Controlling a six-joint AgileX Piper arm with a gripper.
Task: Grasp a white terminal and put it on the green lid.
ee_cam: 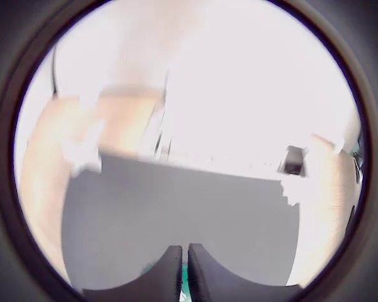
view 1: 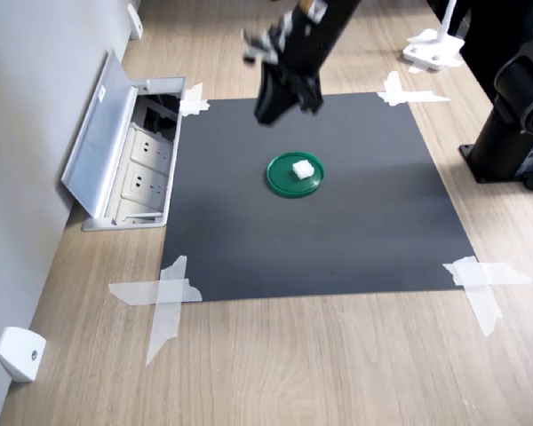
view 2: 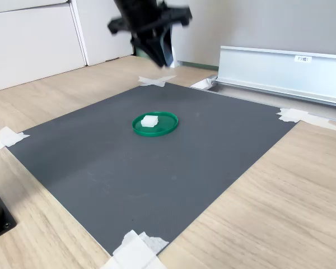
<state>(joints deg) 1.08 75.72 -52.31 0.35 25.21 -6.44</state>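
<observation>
Landmark: green lid (view 1: 295, 175) (view 2: 155, 123), lying flat near the middle of the dark mat (view 1: 338, 240) (view 2: 129, 168) on the wooden counter (view 1: 320, 364) (view 2: 280, 207).
White terminal: (view 1: 303, 169) (view 2: 150, 120) sits on the lid, inside its rim, a little off centre.
Claw: (view 1: 286, 99) (view 2: 157, 47) raised clear of the lid, above the mat's far part in the first exterior view; nothing between its fingers. In the wrist view the two dark fingertips (ee_cam: 205, 274) stand nearly together with a thin slit between them, a sliver of green showing below.
Terminal vs claw: well apart; terminal rests free, untouched.
Around the lid: bare mat on all sides, nothing blocking it.
Mat corners: white tape strips (view 1: 164, 297) (view 2: 134, 252) hold them to the counter.
Off the mat: open grey socket box (view 1: 129, 164) with its raised flap, to the first exterior view's left of the lid; small white wedge (view 1: 19, 353) near the counter edge.
</observation>
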